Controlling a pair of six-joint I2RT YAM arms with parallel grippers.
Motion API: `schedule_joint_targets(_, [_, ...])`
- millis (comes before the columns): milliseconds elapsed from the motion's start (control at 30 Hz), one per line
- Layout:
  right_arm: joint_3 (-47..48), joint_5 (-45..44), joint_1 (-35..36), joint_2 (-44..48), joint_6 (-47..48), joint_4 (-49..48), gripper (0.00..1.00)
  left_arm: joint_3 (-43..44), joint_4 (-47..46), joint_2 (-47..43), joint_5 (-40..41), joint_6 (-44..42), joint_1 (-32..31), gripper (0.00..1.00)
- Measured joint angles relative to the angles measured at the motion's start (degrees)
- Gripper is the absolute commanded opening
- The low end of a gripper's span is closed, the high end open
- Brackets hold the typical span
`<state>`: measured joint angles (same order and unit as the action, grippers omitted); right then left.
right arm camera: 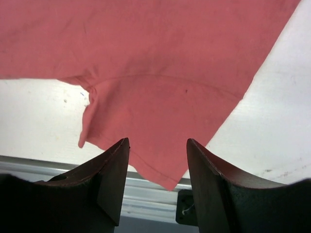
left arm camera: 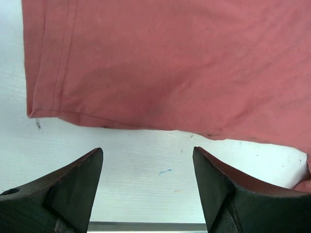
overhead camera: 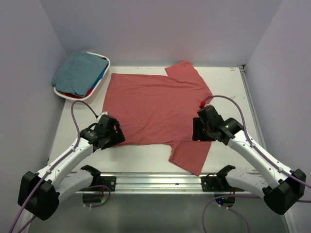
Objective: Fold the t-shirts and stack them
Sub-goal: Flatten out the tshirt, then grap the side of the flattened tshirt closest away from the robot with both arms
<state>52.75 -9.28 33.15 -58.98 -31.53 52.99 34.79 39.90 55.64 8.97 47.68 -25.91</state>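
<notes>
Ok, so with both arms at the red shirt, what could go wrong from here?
The left fingers are open over bare table, short of the edge of the red t-shirt; closing there may miss the cloth. The right fingers hover over only the sleeve, so a lift could drag that side and skew the fold.

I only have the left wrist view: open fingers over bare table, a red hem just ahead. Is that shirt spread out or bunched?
Observer: The red shirt lies spread flat on the table, both sleeves out.
Operator: What is the other arm doing?
Observer: The right gripper is open and empty, pointed at the near sleeve.
Operator: Any more shirts around?
Observer: A teal shirt tops a pile in the basket at the far left corner.
</notes>
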Motion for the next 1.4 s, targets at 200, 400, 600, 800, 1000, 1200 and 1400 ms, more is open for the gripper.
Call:
schedule_joint_targets(200, [-2.51, 1.60, 1.38, -0.90, -2.23, 2.80, 0.54, -0.39, 1.11, 2.45, 2.03, 4.55, -0.04, 0.76])
schedule_joint_targets(400, [-6.40, 2.89, 1.42, -1.05, -3.67, 3.74, 0.53, -2.93, 1.27, 2.82, 6.34, 10.84, -0.04, 0.73])
schedule_joint_targets(600, [-6.78, 3.45, 1.46, -1.03, -4.13, 3.74, 0.52, -5.29, 1.31, 1.36, 12.11, 19.26, -0.04, 0.67])
schedule_joint_targets(800, [-6.82, 4.35, 1.46, -1.29, -4.13, 3.58, 0.50, -7.30, 0.17, -0.48, 16.81, 27.74, -0.04, 0.62])
schedule_joint_targets(1000, [-6.82, 4.55, 1.49, -1.81, -4.09, 3.58, 0.50, -9.55, -0.17, 0.35, 19.91, 34.36, 0.85, 0.61])
schedule_joint_targets(1200, [-6.82, 4.55, 1.53, -1.81, -4.09, 3.58, 0.47, -10.38, -2.51, 1.68, 21.38, 35.78, 5.38, 0.60])
schedule_joint_targets(1400, [-6.82, 4.52, 1.60, -1.81, -4.09, 3.58, 0.40, -11.02, -5.44, 1.95, 22.01, 35.58, 8.50, 0.59])
